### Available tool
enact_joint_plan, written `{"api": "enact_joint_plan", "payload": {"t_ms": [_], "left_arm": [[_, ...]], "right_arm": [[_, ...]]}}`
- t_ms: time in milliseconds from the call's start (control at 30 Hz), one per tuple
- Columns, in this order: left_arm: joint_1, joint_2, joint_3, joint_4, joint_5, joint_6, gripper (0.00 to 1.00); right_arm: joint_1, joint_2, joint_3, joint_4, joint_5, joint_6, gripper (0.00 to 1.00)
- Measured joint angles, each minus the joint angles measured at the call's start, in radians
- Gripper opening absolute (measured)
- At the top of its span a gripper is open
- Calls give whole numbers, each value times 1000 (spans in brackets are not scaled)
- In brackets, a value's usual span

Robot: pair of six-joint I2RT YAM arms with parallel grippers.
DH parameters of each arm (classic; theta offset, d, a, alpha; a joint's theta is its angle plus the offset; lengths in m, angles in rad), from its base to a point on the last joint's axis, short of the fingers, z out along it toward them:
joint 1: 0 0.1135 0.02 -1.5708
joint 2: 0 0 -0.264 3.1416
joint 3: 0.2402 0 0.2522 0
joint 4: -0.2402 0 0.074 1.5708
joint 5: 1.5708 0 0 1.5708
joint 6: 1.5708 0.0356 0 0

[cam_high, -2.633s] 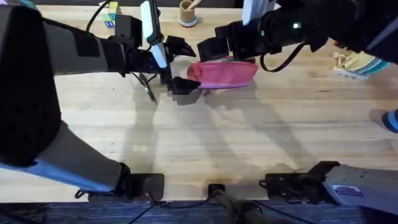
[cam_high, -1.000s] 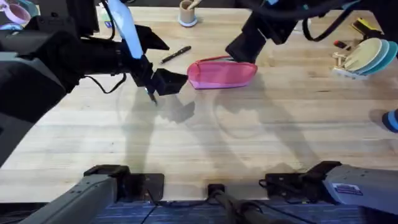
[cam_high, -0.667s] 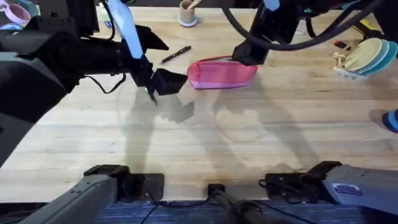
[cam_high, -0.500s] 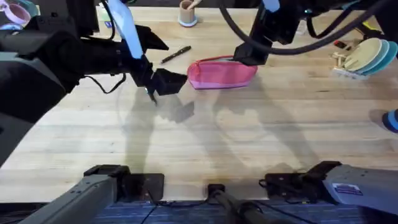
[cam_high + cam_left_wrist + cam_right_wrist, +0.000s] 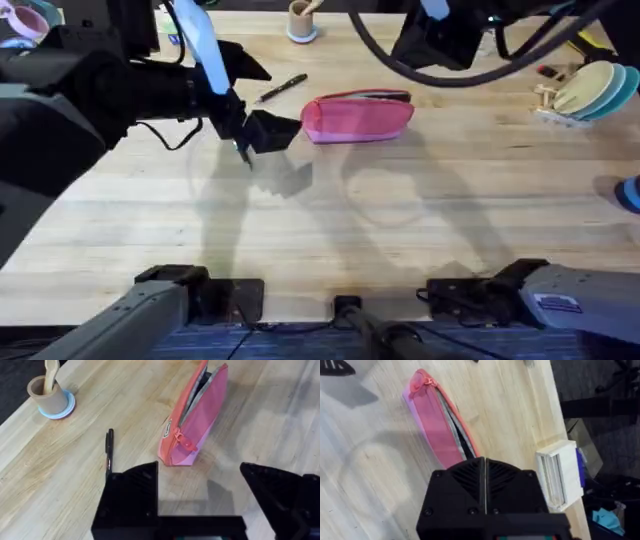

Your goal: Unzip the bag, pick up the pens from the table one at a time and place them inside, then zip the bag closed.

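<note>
The pink bag [image 5: 357, 117] lies on the wooden table [image 5: 400, 230], back of centre; its top seam gapes, showing grey lining [image 5: 200, 390] [image 5: 440, 425]. Its zipper pull rests at the end nearest my left gripper. A black pen [image 5: 283, 87] lies on the wood just left of the bag, seen past one finger in the left wrist view [image 5: 109, 452]. My left gripper [image 5: 262, 97] hovers left of the bag, open and holding nothing [image 5: 200, 505]. Over the bag's right end, raised well above it, my right gripper [image 5: 415, 45] is shut with nothing between its fingers [image 5: 485, 485].
A wooden cup on a blue coaster [image 5: 300, 20] stands at the back edge. A white rack holding plates [image 5: 580, 95] is at the far right, beside a blue object [image 5: 630, 195]. Broad bare wood stretches in front of the bag.
Both grippers were at the bag 2.6 s ago. The left then backed off leftward and stayed still. The right gripper has just risen from the bag's right end toward the back.
</note>
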Motion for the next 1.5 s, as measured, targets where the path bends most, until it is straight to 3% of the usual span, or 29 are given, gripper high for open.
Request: {"api": "enact_joint_plan", "payload": {"t_ms": [367, 667, 900, 1167, 1500], "left_arm": [[0, 0, 0, 0, 0, 0, 994], [0, 0, 0, 0, 0, 0, 993], [0, 0, 0, 0, 0, 0, 993], [0, 0, 0, 1, 0, 0, 993], [0, 0, 0, 0, 0, 0, 993]], "right_arm": [[-38, 75, 3, -26, -31, 34, 31], [-138, 96, 3, -52, -138, 93, 30], [-155, 146, 3, -68, -196, 98, 30], [-155, 189, 3, -76, -208, 24, 30], [-155, 259, 4, -93, -208, -179, 30]]}}
